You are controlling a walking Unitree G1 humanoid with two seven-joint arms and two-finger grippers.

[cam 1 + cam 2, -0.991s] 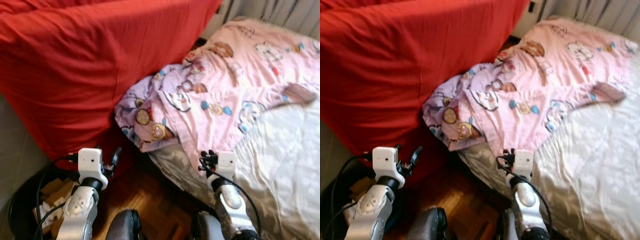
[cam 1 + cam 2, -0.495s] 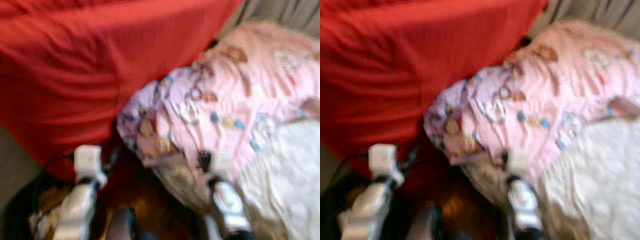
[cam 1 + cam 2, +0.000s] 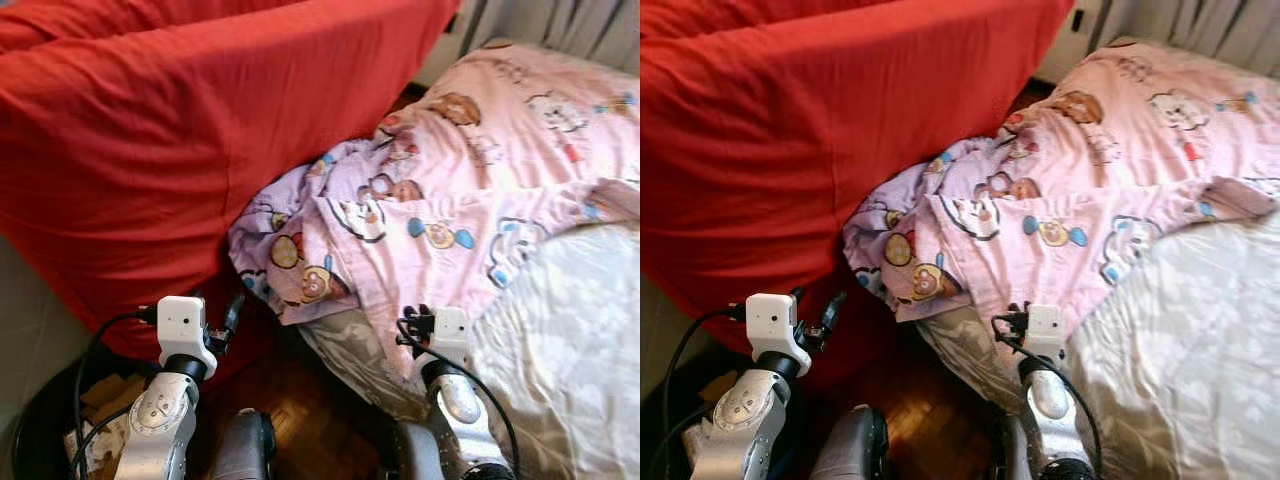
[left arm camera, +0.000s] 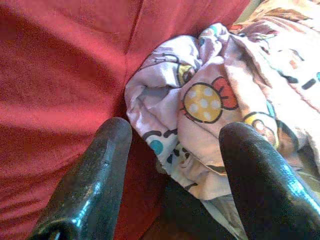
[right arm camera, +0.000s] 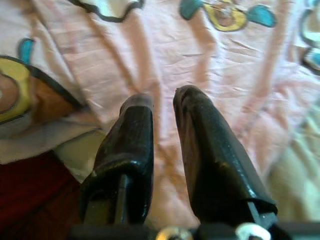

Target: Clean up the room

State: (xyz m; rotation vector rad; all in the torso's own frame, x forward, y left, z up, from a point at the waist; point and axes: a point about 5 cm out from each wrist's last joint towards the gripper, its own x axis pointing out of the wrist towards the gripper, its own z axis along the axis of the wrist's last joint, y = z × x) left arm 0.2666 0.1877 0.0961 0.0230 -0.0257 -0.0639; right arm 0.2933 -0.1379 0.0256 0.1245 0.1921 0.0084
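A pink cartoon-print sheet (image 3: 480, 150) lies rumpled across the bed, and its lilac corner (image 3: 285, 245) hangs bunched over the bed's edge against a red cover (image 3: 170, 130). My left gripper (image 3: 232, 312) is low in front of that red cover; in the left wrist view it is open (image 4: 177, 130), with the lilac bunch (image 4: 200, 100) beyond its fingers and nothing between them. My right gripper (image 3: 412, 322) hovers at the sheet's lower hem; in the right wrist view its fingers (image 5: 137, 130) are almost together over the pink cloth (image 5: 165, 55), with nothing held.
The bare pale mattress cover (image 3: 570, 340) fills the right side. A black bin (image 3: 40, 400) with cardboard scraps stands at lower left. Dark wood floor (image 3: 300, 400) runs between the red-covered furniture and the bed. Curtains (image 3: 560, 20) hang at the back.
The view blurred and shifted as the camera moved, then settled slightly lower. Both grippers have moved a little, and the sheet lies as before.
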